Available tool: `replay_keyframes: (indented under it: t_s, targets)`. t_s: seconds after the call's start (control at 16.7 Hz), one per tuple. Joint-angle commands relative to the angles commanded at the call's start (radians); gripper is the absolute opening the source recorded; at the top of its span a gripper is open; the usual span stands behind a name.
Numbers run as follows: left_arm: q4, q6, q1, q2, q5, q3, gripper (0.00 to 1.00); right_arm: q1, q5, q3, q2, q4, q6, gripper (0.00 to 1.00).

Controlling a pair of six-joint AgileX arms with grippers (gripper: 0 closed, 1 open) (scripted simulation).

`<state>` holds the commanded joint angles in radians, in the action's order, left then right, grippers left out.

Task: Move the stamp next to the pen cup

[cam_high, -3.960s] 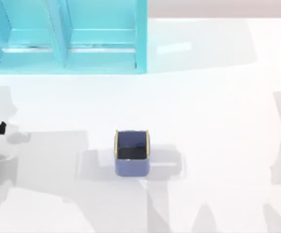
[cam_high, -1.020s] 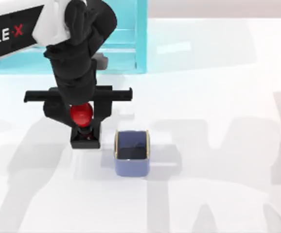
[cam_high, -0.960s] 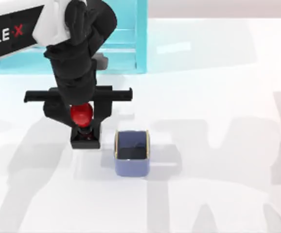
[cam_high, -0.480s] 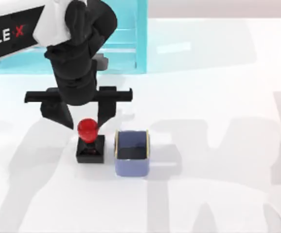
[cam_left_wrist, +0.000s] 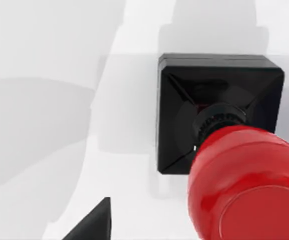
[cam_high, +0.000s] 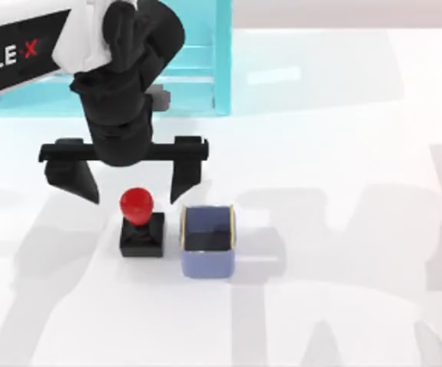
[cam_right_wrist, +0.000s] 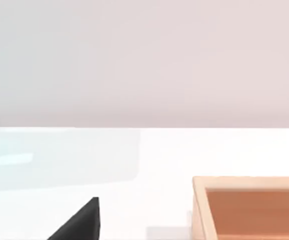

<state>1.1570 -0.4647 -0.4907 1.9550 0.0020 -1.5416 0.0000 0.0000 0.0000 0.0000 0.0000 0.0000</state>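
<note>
The stamp [cam_high: 142,235], a black square block with a red ball knob, stands upright on the table just left of the pen cup [cam_high: 207,241], a narrow gap between them. The cup is periwinkle blue with a gold rim. My left gripper [cam_high: 129,185] hovers above and slightly behind the stamp, open wide, its fingers well clear of the knob on either side. In the left wrist view the stamp [cam_left_wrist: 219,100] lies straight below, the knob big and close, and one black fingertip [cam_left_wrist: 92,225] is off to the side. My right arm is parked off the table's right; one fingertip [cam_right_wrist: 82,224] shows.
A tall turquoise shelf unit [cam_high: 198,76] stands at the back left, right behind the left arm. A shallow orange-brown box [cam_right_wrist: 254,205] lies near the right gripper. White tabletop stretches to the right of the cup and in front of it.
The left gripper, shut on the red knob a second ago, set the stamp down beside the cup, let go and spread its fingers wide.
</note>
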Motion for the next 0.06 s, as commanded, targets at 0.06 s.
replay_keyframes:
  t_s: [0.06]
  targets:
    - [0.0, 0.0, 0.0, 0.0, 0.0, 0.0, 1.0, 0.0, 0.0, 0.0, 0.0, 0.0, 0.0, 1.0]
